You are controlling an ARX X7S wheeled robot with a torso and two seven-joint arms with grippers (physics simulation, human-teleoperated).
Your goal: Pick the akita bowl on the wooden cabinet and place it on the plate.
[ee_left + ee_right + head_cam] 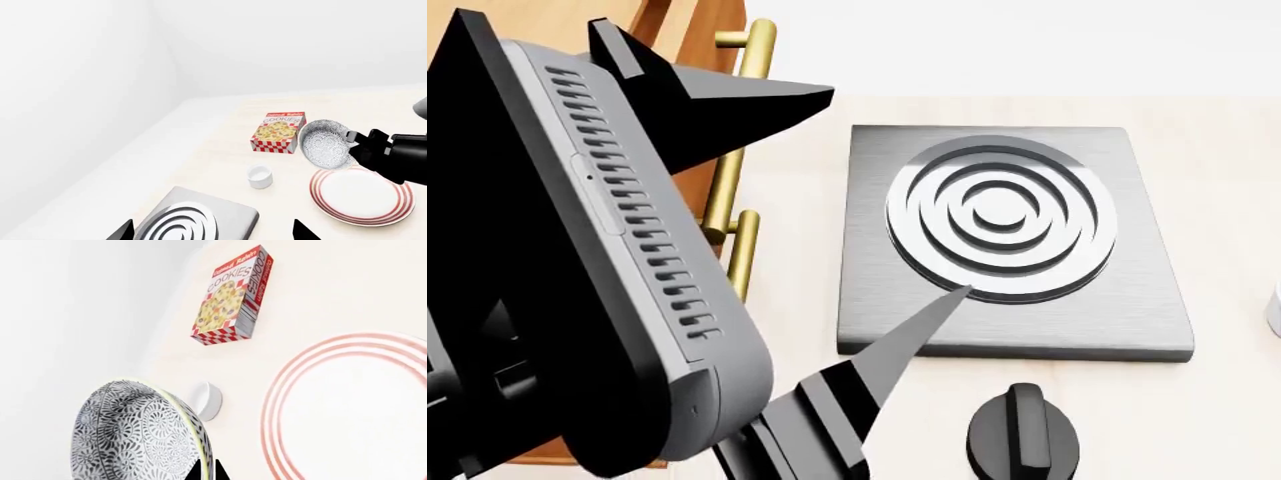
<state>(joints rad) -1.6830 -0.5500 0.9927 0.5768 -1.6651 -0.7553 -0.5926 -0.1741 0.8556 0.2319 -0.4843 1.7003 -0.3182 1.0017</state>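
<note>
The akita bowl (325, 144), grey-white with a fine black pattern, hangs tilted on its edge high above the table. My right gripper (357, 145) is shut on the bowl's rim. In the right wrist view the bowl (133, 435) fills the lower left, the gripper (207, 471) pinches its rim, and the white, red-ringed plate (353, 405) lies beside it. My left gripper (213, 235) is open and holds nothing, hovering over the burner plate. A strip of the wooden cabinet (710, 25) shows behind my left arm.
A cookies box (278, 132) lies flat beyond the bowl. A small white cup (259, 176) stands between the plate and a grey burner plate (1008, 230) with concentric rings. A black knob (1024, 435) sits in front of it. My left arm blocks much of the head view.
</note>
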